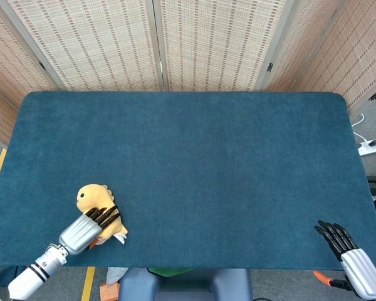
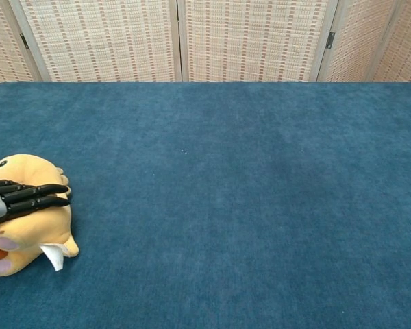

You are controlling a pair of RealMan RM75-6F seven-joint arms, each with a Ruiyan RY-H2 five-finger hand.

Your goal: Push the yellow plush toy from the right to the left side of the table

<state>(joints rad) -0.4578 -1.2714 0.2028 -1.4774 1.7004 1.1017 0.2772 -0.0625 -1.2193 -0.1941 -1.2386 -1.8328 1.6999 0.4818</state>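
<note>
The yellow plush toy (image 1: 95,207) lies near the front left of the blue table (image 1: 194,157), its face turned to the far left; in the chest view the plush toy (image 2: 27,229) sits at the left edge of the frame. My left hand (image 1: 91,227) rests on the toy's back, its dark fingers (image 2: 34,195) stretched flat across it and not curled around it. My right hand (image 1: 346,249) hangs at the table's front right corner, fingers apart, holding nothing. A white tag (image 2: 53,255) sticks out from the toy's near end.
Woven screens (image 1: 156,44) stand behind the table's far edge. A white power strip (image 1: 370,148) lies on the floor to the right. My right hand's orange thumb (image 1: 326,279) shows below the front right corner.
</note>
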